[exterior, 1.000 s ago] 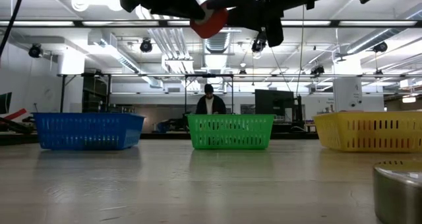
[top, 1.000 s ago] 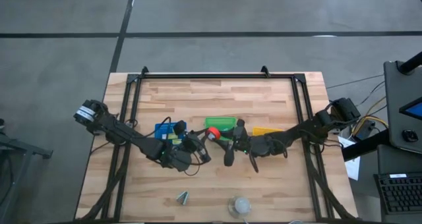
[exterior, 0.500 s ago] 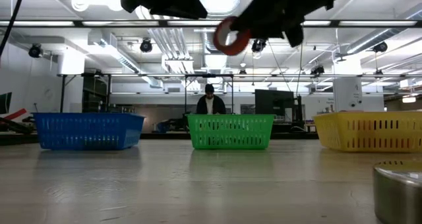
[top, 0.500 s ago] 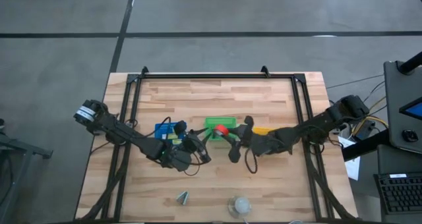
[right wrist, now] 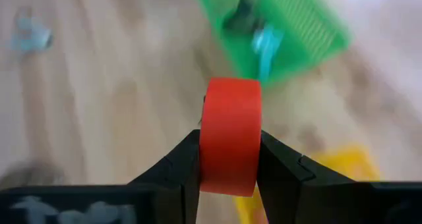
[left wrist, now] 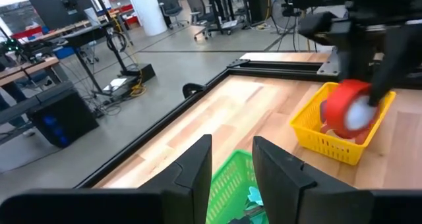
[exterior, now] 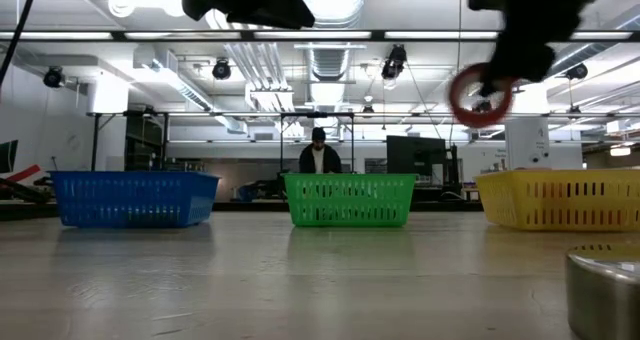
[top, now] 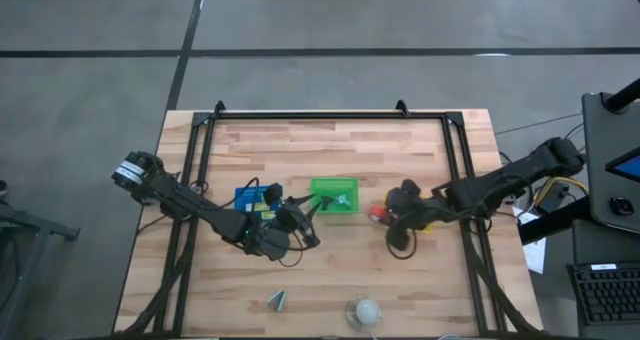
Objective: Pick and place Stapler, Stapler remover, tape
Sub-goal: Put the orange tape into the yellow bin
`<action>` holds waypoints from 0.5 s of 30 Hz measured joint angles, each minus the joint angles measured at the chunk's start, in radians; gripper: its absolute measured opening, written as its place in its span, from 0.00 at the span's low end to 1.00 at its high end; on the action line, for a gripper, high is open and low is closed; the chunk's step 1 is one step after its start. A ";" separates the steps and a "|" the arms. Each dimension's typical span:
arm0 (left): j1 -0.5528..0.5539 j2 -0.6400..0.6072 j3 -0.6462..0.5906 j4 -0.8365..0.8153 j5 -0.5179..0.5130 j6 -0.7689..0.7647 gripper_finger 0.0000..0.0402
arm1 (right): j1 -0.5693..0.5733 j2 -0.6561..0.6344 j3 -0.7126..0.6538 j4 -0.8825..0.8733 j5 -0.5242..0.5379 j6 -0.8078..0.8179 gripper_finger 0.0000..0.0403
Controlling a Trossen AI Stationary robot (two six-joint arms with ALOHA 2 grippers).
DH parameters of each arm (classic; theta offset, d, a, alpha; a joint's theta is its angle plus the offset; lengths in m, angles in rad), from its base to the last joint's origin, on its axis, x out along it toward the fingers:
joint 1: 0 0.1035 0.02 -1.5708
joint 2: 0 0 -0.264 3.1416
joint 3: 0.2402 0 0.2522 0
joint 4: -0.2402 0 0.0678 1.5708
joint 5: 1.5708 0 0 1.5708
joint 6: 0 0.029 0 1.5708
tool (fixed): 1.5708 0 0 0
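Note:
A red tape roll (right wrist: 230, 133) hangs in my right gripper (right wrist: 229, 151), which is shut on it above the left end of the yellow basket (left wrist: 339, 133). In the high view this gripper (top: 383, 215) is right of the green basket (top: 333, 195). My left gripper (left wrist: 232, 168) stays raised near the green basket's left end (top: 308, 220), open with nothing between its fingers. A small grey claw-like piece (top: 277, 299), seemingly the stapler remover, lies on the table near the front edge. The stapler does not show. My right gripper pinches the tape roll between its two fingers, one on each flat side (right wrist: 203, 141), with the red outer band toward the wrist camera. The fingers slant down from the table's right side. The roll (exterior: 481, 95) stands on edge, lifted clear above the baskets.
Blue (exterior: 133, 198), green (exterior: 350, 200) and yellow (exterior: 560, 200) baskets stand in a row across the table's middle. The green one holds a light-blue thing (right wrist: 264, 43). A white ball (top: 366, 310) sits by the front edge. A black frame (top: 330, 115) rims the table. A person (exterior: 318, 152) stands far behind.
My right gripper has carried the red tape roll away from my left gripper's tips toward the table's right edge, from over the green basket to the yellow basket's left end. It has tipped its fingers downward on the way. The roll stays lifted clear.

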 joint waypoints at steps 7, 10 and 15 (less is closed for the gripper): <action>0.000 0.000 0.000 -0.002 0.000 -0.025 0.28 | 0.026 -0.072 0.014 -0.314 -0.098 0.146 0.27; 0.000 0.000 0.000 -0.003 0.002 -0.025 0.28 | 0.044 -0.074 0.029 -0.415 -0.110 0.188 0.27; 0.000 0.000 0.000 -0.004 0.017 -0.027 0.28 | 0.056 -0.040 0.041 -0.525 -0.128 0.186 0.28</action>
